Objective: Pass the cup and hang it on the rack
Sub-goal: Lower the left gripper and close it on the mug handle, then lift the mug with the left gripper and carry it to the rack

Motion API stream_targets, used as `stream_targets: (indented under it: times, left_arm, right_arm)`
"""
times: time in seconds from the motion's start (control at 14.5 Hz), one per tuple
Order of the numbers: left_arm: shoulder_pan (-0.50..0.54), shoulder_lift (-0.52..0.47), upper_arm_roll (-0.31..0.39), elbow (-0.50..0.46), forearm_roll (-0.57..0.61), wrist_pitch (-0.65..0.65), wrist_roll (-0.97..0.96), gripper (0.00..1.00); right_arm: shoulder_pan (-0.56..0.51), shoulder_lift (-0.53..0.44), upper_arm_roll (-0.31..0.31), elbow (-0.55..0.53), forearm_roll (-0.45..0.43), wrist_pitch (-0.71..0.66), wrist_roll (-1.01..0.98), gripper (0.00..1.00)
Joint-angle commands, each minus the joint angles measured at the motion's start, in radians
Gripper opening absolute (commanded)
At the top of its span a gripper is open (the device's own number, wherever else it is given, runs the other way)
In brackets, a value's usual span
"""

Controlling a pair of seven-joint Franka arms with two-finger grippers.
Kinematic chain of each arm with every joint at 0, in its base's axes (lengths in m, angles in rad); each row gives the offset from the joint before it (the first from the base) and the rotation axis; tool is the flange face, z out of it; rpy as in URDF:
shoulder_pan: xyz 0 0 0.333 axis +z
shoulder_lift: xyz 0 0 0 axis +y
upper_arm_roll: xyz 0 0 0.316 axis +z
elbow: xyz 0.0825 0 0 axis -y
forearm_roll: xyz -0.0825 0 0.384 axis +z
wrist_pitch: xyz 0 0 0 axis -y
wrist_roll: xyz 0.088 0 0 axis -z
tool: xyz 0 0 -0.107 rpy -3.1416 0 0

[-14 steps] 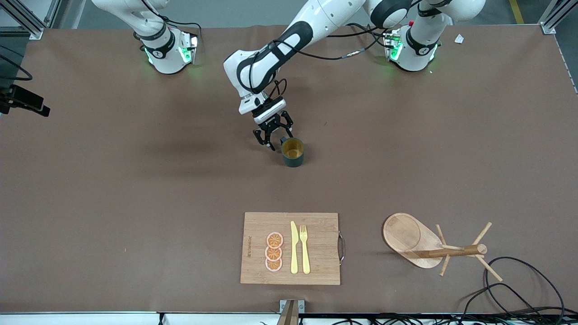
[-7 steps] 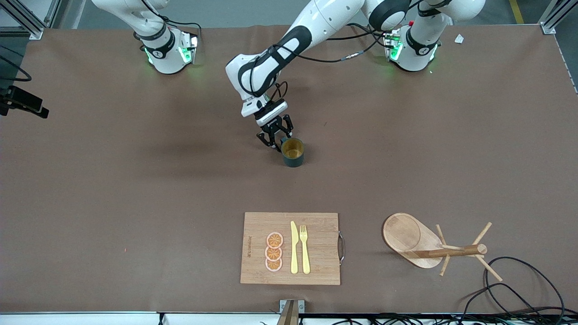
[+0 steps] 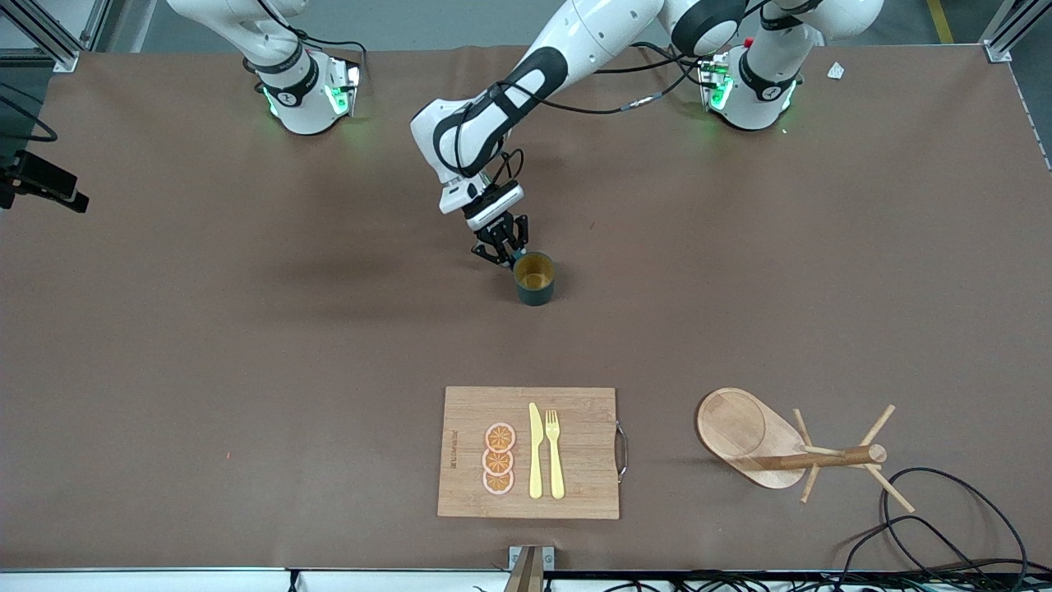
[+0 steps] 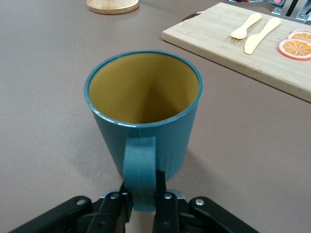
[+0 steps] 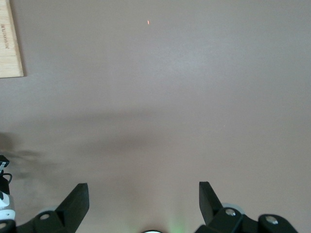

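The dark teal cup (image 3: pixel 534 279) stands upright on the brown table near its middle, its yellowish inside showing. Its handle (image 4: pixel 140 167) points toward the robots' bases. My left gripper (image 3: pixel 503 253) is low at the table beside the cup, shut on that handle; in the left wrist view the gripper (image 4: pixel 141 196) pinches the handle from both sides. The wooden rack (image 3: pixel 772 444) stands nearer the front camera, toward the left arm's end. My right gripper (image 5: pixel 143 196) hangs open over bare table, holding nothing, and shows at the left edge of the front view.
A bamboo cutting board (image 3: pixel 530 452) with orange slices, a yellow knife and fork lies near the front edge, beside the rack. Black cables (image 3: pixel 945 526) loop by the rack at the table's front corner. The rack's base (image 4: pixel 112 6) and the board (image 4: pixel 252 48) show past the cup.
The left gripper's fingers closed from wide open onto the cup's handle. The cup stayed in place. The right arm has not moved.
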Motion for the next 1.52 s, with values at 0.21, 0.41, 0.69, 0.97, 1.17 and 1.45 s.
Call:
stream_targets:
  times: [0.21, 0.41, 0.69, 0.97, 1.17, 1.45]
  left_arm:
    - [0.009, -0.038, 0.012, 0.018, 0.006, -0.011, 0.010, 0.00]
    - [0.067, -0.130, 0.005, 0.018, -0.072, -0.011, 0.057, 0.00]
    - [0.167, -0.285, -0.001, 0.018, -0.246, -0.009, 0.221, 0.00]
    - [0.310, -0.431, -0.001, 0.018, -0.436, 0.006, 0.399, 0.00]
    - [0.415, -0.492, -0.003, 0.018, -0.548, 0.053, 0.506, 0.00]
    - [0.592, -0.547, -0.004, 0.018, -0.759, 0.155, 0.667, 0.00]
  right_arm:
    - [0.013, -0.042, 0.004, -0.032, 0.013, -0.011, -0.004, 1.00]
    - [0.017, -0.042, 0.005, -0.032, 0.005, -0.022, 0.005, 1.00]
    - [0.017, -0.042, 0.005, -0.032, 0.005, -0.024, 0.005, 1.00]
    - [0.015, -0.041, 0.004, -0.032, 0.004, -0.022, 0.006, 1.00]
    - [0.010, -0.041, 0.002, -0.032, 0.004, -0.031, 0.008, 1.00]
    - [0.009, -0.041, 0.002, -0.032, 0.004, -0.031, 0.008, 1.00]
